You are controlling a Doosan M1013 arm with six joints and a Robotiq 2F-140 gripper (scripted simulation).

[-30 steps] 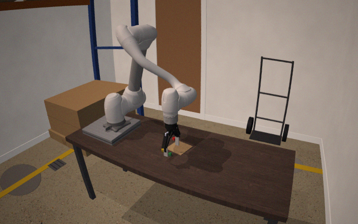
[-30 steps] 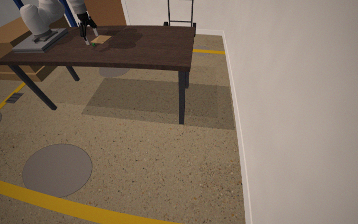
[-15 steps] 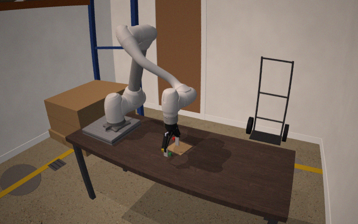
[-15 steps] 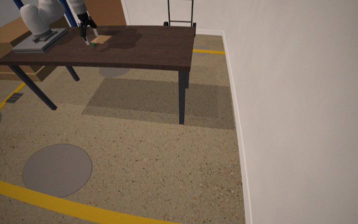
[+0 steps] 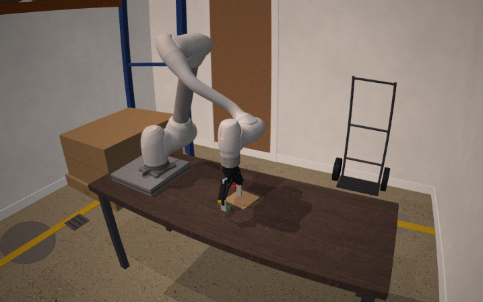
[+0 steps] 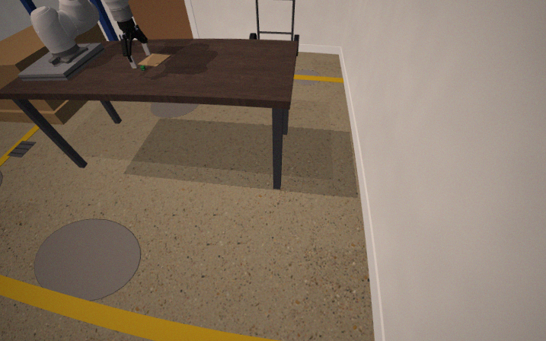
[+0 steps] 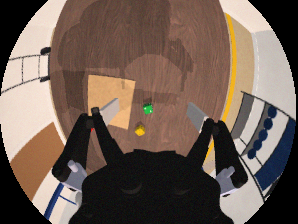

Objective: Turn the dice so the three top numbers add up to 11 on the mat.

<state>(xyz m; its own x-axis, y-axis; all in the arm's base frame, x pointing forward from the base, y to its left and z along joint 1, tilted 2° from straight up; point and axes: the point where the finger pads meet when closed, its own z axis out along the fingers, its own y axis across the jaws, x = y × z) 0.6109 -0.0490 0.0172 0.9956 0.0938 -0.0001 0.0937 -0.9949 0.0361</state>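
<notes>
A small tan mat [image 5: 244,200] lies flat on the dark wooden table; it also shows in the wrist view [image 7: 108,98] and in the exterior view [image 6: 154,59]. A green die [image 5: 229,206] [image 7: 148,107] [image 6: 142,67] and a yellow die [image 5: 219,202] [image 7: 140,131] sit on the bare table just off the mat's near-left edge. A red die [image 5: 234,186] shows at the mat's far-left edge, partly hidden by a finger. My gripper [image 5: 230,199] [image 7: 153,106] is open and empty, low over the table, with the green die between its fingertips. The dice faces are too small to read.
The arm's grey base plate [image 5: 150,174] stands on the table's left end. Cardboard boxes [image 5: 108,140] sit behind the table, and a hand truck [image 5: 365,138] stands by the back wall.
</notes>
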